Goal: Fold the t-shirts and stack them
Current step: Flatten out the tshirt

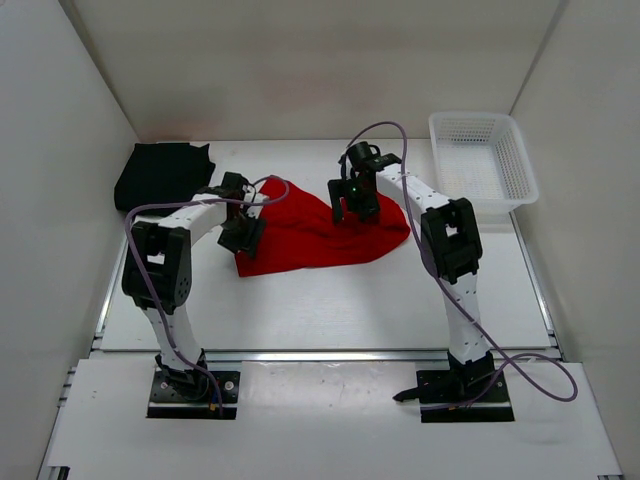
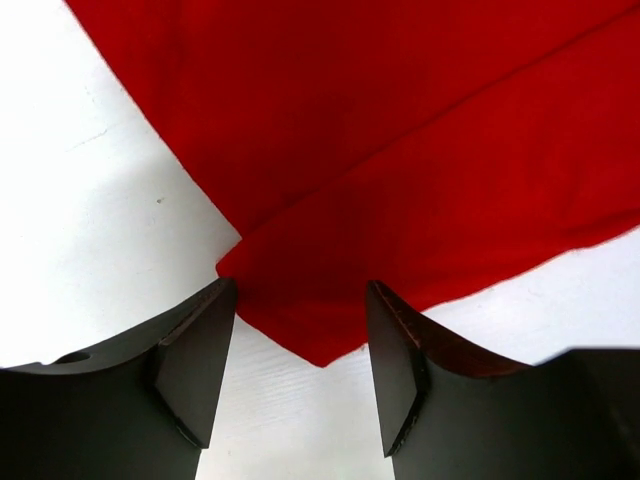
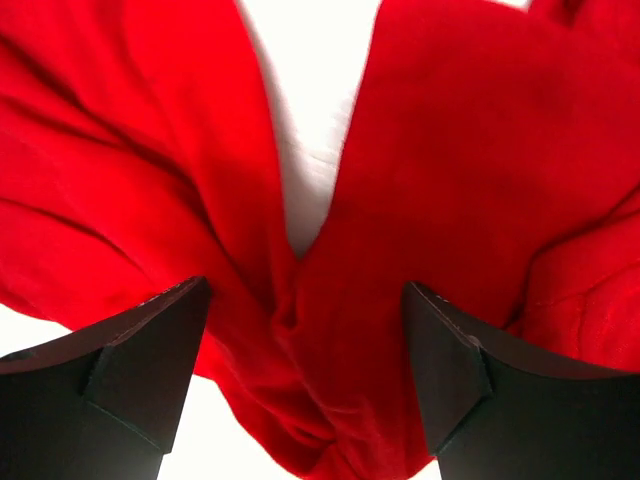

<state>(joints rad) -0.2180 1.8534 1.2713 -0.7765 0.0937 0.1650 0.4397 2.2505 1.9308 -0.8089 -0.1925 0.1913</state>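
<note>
The red soft cloth t-shirt (image 1: 320,235) lies rumpled on the white table (image 1: 330,310) between the two arms, where either can reach an edge. The left gripper (image 2: 300,340) has its jaws apart, straddling a cloth corner, seemingly lined up to pinch it. The right gripper (image 3: 305,350) hangs over a bunched fold, jaws likewise apart, gripping nothing. A folded black cloth t-shirt (image 1: 160,175) sits at the far left corner, likely the stack's base.

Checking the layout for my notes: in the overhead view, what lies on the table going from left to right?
Black t-shirt → red t-shirt → white basket.
</note>
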